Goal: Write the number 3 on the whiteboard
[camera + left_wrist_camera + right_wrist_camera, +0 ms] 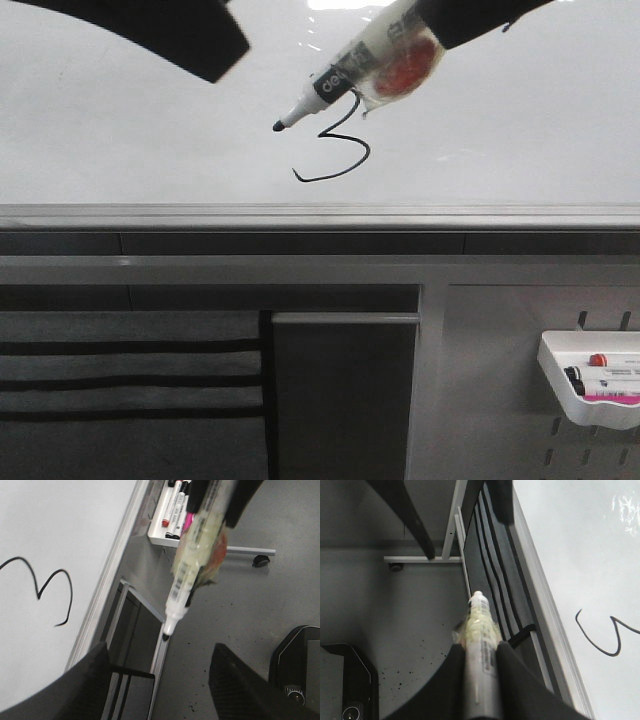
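- Setting: robotics lab or workshop test bay.
- Whiteboard (120,120): large, glossy, mounted upright, grey metal edge rail (320,216).
- Pegboard panel (500,380): grey, perforated, below the board; white tray (585,400) of spare markers hooked on.
- Floor (240,610): grey, speckled; castor (260,560) of a wheeled frame.
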### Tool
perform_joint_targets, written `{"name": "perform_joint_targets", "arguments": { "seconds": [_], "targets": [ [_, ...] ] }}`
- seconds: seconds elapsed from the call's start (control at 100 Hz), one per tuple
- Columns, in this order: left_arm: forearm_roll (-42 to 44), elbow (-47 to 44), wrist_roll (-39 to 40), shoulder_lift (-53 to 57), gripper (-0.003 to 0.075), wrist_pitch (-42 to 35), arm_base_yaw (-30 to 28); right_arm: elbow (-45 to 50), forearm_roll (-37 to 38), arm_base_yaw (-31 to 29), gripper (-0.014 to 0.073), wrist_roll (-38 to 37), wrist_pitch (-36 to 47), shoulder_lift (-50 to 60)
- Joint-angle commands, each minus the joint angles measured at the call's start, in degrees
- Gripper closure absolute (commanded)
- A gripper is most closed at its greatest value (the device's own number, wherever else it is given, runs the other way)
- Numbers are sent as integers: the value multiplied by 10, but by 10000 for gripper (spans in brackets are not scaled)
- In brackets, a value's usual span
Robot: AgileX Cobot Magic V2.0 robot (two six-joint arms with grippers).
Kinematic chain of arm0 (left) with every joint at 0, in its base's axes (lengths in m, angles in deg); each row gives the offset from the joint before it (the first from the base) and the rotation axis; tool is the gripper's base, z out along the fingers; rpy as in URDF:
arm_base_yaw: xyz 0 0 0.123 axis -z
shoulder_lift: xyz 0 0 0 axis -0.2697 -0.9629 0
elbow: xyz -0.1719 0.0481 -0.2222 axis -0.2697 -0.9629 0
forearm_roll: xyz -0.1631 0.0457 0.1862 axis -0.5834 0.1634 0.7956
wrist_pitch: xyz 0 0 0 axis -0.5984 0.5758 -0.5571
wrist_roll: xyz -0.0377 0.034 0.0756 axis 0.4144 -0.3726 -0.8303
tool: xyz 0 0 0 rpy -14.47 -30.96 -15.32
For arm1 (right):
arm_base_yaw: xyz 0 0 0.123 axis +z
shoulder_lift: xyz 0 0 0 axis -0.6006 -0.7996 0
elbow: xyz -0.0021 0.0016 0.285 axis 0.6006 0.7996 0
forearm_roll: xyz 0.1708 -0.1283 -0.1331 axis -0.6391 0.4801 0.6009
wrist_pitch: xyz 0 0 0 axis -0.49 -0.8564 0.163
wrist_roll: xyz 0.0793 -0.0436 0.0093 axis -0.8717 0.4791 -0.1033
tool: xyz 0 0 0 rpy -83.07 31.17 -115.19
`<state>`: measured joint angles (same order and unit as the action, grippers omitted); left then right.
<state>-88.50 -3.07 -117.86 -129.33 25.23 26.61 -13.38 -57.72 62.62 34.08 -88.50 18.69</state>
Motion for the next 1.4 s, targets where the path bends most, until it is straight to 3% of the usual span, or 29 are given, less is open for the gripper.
{"name": "perform_joint_targets", "arguments": {
  "seconds": [0.0,0.35,0.49,0.89,1.39],
  "targets": [
    [-17,43,-14,-24,312,-23,19,-15,-32,-1,554,11,23,12],
    [-20,67,-52,-80,312,-20,43,-15,-35,-1,554,30,27,12],
    [-60,67,-87,-80,325,-18,43,-15,-35,-1,554,30,27,12],
    [-80,68,-112,-78,607,-17,43,-15,-35,-1,554,30,27,12],
    [-80,68,-112,-78,741,-13,43,-15,-50,-2,542,29,16,12]
  ]
}}
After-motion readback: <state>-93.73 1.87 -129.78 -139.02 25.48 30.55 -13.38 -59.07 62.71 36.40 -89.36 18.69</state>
